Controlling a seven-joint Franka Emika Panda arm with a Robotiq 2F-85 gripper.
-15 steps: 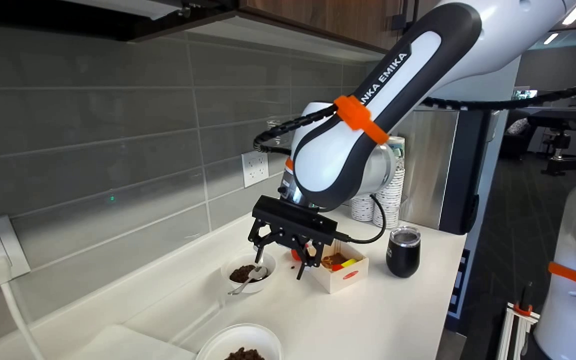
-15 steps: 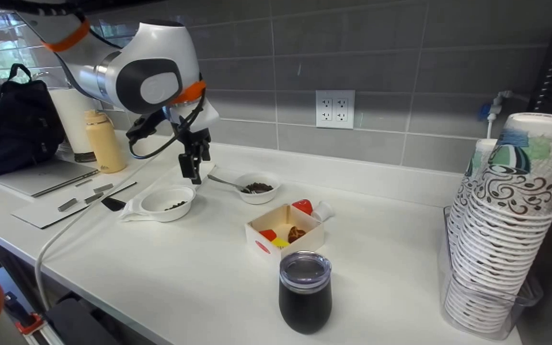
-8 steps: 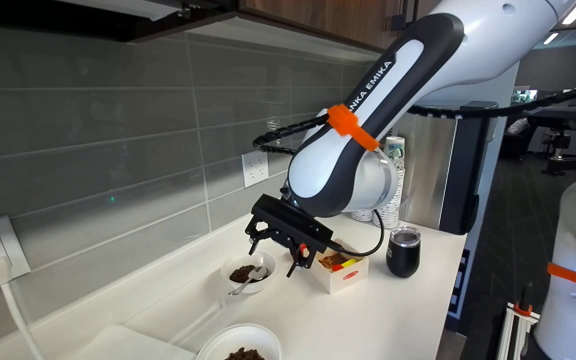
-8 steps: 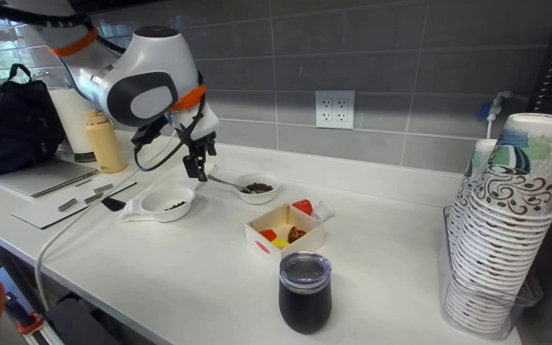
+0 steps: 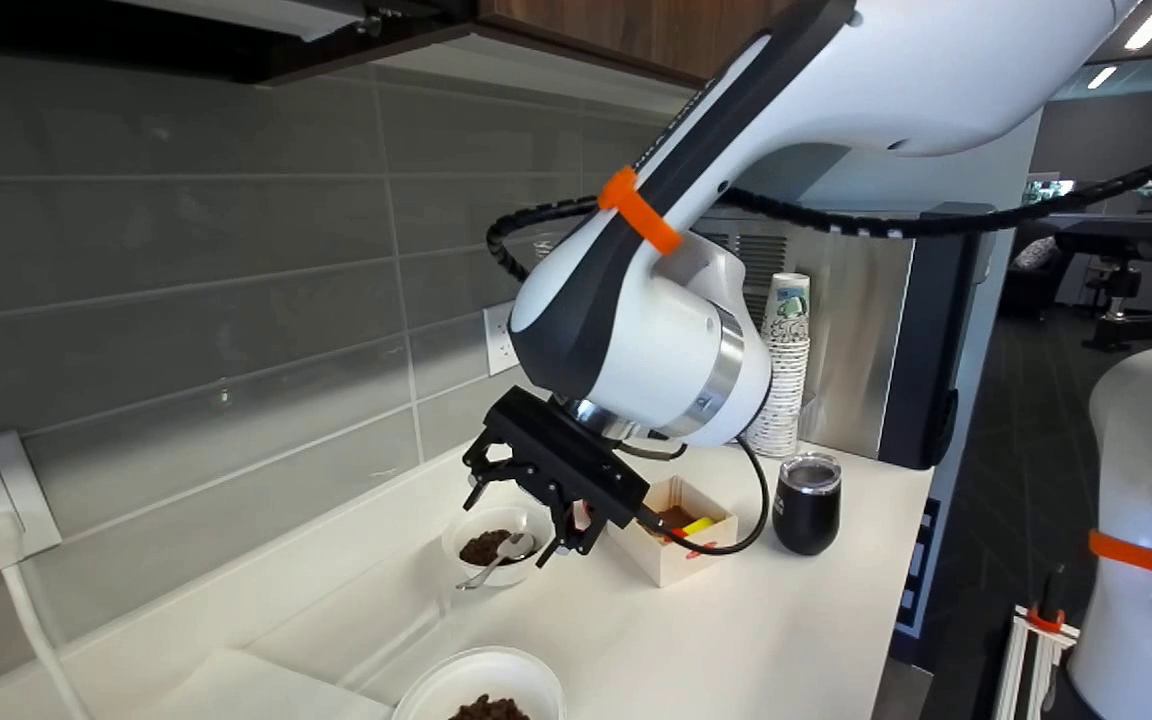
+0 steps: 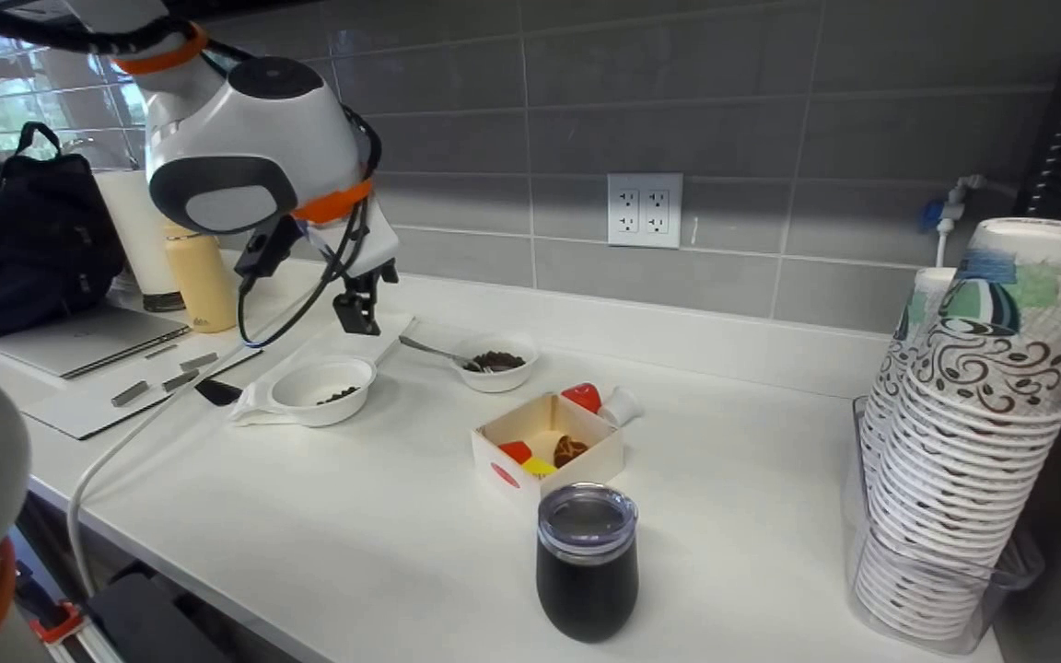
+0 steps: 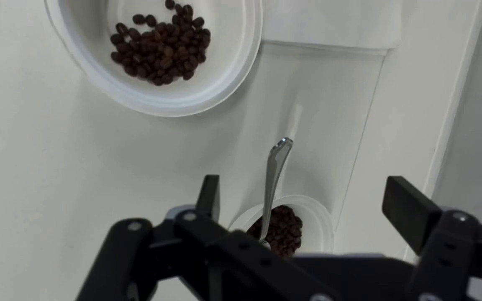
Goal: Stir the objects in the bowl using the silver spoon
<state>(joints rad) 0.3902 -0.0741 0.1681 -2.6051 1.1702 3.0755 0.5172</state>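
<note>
Wrist view: the gripper [image 7: 303,198] hangs above the white counter [image 7: 161,159], grasping nothing, its fingers spread wide, probably so they can straddle the handle of the silver spoon [image 7: 272,173]. That spoon leans in a small white bowl [image 7: 319,230] of dark beans [image 7: 283,230] near the counter's back edge, its handle jutting over the rim, which should leave a free length to grip for stirring. A wider bowl [image 7: 174,105] sits farther from that edge.
</note>
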